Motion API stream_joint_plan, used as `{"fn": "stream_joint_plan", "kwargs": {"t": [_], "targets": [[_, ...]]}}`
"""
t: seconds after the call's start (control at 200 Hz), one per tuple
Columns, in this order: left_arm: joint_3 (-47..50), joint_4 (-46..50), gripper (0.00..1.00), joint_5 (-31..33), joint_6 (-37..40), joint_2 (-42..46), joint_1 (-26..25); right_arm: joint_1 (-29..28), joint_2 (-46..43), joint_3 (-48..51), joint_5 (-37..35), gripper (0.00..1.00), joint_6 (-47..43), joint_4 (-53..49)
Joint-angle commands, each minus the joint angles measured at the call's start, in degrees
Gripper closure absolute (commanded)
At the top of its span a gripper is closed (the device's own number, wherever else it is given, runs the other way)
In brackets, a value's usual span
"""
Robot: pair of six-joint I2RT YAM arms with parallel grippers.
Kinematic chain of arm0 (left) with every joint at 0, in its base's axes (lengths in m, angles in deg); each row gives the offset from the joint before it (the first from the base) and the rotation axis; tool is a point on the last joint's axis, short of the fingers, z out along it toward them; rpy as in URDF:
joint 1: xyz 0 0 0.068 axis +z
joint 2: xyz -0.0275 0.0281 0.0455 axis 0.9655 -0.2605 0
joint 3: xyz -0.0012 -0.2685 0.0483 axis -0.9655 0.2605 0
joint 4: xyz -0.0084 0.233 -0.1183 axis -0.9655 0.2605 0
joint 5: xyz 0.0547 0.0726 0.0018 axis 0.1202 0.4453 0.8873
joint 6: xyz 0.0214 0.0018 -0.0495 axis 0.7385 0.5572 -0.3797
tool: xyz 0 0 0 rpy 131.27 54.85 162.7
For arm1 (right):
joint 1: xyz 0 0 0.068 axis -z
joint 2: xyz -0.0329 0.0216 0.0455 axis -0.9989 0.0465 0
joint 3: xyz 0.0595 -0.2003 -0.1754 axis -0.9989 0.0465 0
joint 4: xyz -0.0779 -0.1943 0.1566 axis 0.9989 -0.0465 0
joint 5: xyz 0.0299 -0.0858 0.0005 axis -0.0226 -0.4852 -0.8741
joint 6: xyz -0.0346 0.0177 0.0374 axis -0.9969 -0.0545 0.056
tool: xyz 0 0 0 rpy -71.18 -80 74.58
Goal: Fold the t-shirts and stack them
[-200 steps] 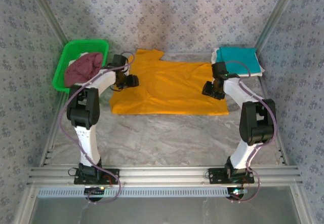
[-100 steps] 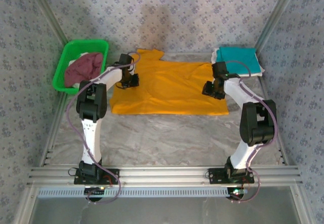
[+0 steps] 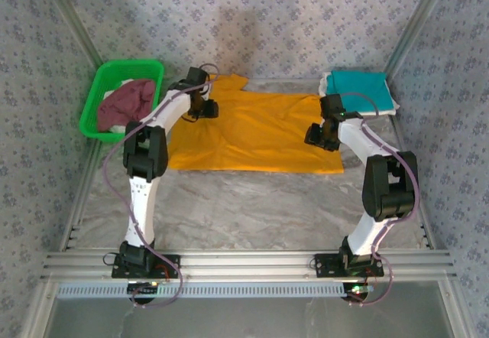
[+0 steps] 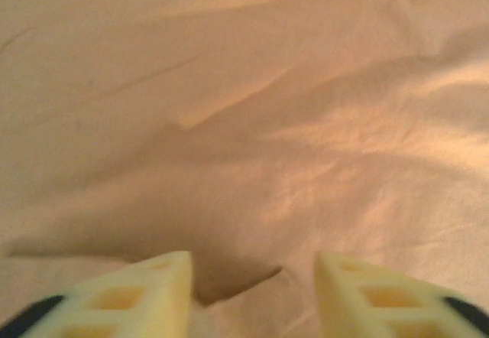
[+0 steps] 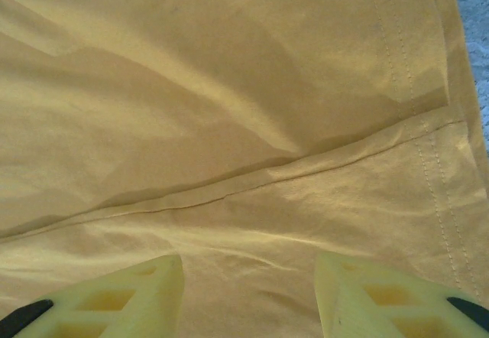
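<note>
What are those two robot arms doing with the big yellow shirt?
They're folding t-shirts. The orange-yellow t-shirt lies spread on the table. The left tool hangs over its far left corner, the right tool over its right side, both open, gripping nothing. A folded teal t-shirt lies far right; a maroon t-shirt sits in the green basket.

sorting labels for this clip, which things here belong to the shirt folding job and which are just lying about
Job: orange-yellow t-shirt, spread flat; folded teal t-shirt; maroon t-shirt in the basket.
Lying about: green basket; table.
</note>
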Motion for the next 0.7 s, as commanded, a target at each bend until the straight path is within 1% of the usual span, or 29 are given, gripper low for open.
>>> {"fn": "stream_joint_plan", "kwargs": {"t": [0.0, 0.065, 0.135, 0.155, 0.21, 0.29, 0.36, 0.43, 0.49, 0.555, 0.695], "targets": [[-3.0, 6.1, 0.45, 3.3, 2.5, -1.9, -0.2, 0.1, -1.4, 0.7, 0.8, 0.5, -0.8, -0.5], [-0.8, 4.5, 0.43, 5.2, 2.8, 0.6, -0.4, 0.1, -1.4, 0.8, 0.7, 0.5, -0.8, -0.6], [5.1, -0.4, 0.43, 6.7, 2.1, 6.0, -0.4, 0.0, -1.7, 0.9, 0.6, 0.5, -0.9, -0.6], [8.5, -1.5, 0.43, 6.9, 1.8, 8.0, -0.3, 0.1, -1.9, 1.1, 0.6, 0.5, -1.2, 0.9], [16.2, -8.3, 0.42, 6.7, 0.1, 14.0, 0.1, 0.0, -2.4, 1.5, 0.5, 0.5, -1.6, 1.7], [27.7, -16.2, 0.41, 5.6, -3.7, 22.2, 0.7, -0.4, -3.4, 2.2, 0.9, 0.49, -1.9, 2.8], [36.4, -20.4, 0.41, 5.2, -7.0, 27.8, 1.1, -0.5, -4.4, 5.2, 3.6, 0.5, -2.2, 4.5], [43.7, -23.7, 0.42, 4.6, -8.7, 32.4, 1.3, -0.6, -5.1, 7.2, 5.9, 0.51, -1.7, 5.6], [49.1, -25.3, 0.46, 3.9, -9.7, 34.7, 1.7, -0.2, -5.0, 8.9, 7.6, 0.53, -1.1, 6.0], [53.6, -26.1, 0.47, 1.3, -11.0, 35.5, 3.3, 0.6, -4.1, 10.6, 9.5, 0.6, -0.2, 6.8], [60.9, -29.1, 0.47, -1.8, -11.8, 35.3, 6.9, 2.4, -1.5, 12.9, 10.8, 0.6, 1.4, 9.1]]}}
